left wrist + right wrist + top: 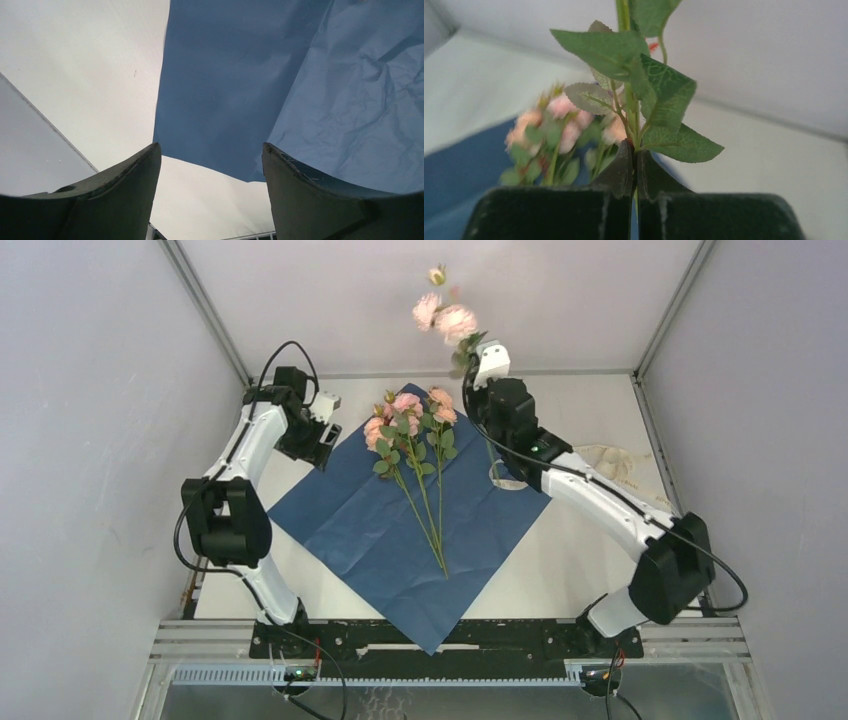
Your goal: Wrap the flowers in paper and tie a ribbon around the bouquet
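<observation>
- Holding one stem aloft, the right gripper is clamped on it below the leaves; the other flowers lie on the paper.
- Lower the stem parallel to them, blooms level with theirs.
- Left gripper stands agape at the paper's left corner; hold it clear.

Soft, even, bright light fills the overhead view; shadows are faint. In the right wrist view the flowers at centre left are blurred, the near leaves sharp.
</observation>
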Tool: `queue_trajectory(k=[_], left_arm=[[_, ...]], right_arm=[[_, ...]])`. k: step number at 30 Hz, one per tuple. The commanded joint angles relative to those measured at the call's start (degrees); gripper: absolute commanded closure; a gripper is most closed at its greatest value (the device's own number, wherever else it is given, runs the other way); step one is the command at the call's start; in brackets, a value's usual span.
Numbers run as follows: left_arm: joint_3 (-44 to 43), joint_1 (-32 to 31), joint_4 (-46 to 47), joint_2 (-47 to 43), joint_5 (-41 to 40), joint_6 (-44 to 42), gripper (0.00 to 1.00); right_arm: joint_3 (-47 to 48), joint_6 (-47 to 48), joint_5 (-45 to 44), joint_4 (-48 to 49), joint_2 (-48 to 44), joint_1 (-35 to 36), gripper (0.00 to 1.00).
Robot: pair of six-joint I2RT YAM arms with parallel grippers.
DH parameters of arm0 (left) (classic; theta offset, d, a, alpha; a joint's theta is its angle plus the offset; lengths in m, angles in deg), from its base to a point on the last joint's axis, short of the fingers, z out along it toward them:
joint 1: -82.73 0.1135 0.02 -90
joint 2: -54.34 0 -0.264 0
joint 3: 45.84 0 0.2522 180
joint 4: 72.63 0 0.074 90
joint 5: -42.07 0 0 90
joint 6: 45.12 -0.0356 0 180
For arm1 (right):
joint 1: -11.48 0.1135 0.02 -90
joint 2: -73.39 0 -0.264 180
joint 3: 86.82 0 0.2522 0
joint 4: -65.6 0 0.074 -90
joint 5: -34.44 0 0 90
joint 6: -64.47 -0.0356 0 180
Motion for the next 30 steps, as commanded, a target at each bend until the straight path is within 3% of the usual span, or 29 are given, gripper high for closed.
queue_trajectory(k=[1,3,8,16,22,26,30], left_arm=[[1.75,0.18,2.14,-4.77,0.23,-0.6,0.21],[2.29,0.26,2.43,-4.91,0.49,-0.52,0.21],[3.52,0.25,2.81,-5.72,0.88,-0.66,0.21],[5.97,0.26,3.95,-6.79,0.85,-0.87,0.21],[6.62,0.26,4.15,-7.32,0.77,-1.06,0.21],[6.85,0.25,3.79,-7.86,1.05,-1.33,0.21],[6.8,0.23,1.94,-8.34,2.71,-2.35,0.21]], right_arm=[[3.67,-19.27,33.51,-5.28,1.84,-5.56,1.0],[6.53,-33.12,49.04,-5.14,7.93,-6.69,1.0],[19.16,-33.29,38.17,-22.11,24.45,-0.81,1.0],[26.26,-33.94,32.56,-24.86,36.89,0.22,1.0],[30.4,-31.46,32.83,-29.54,40.77,-0.69,0.57],[26.86,-27.99,33.19,-29.85,33.93,-0.92,0.46],[14.44,-20.57,41.05,-22.61,18.6,-0.95,0.37]])
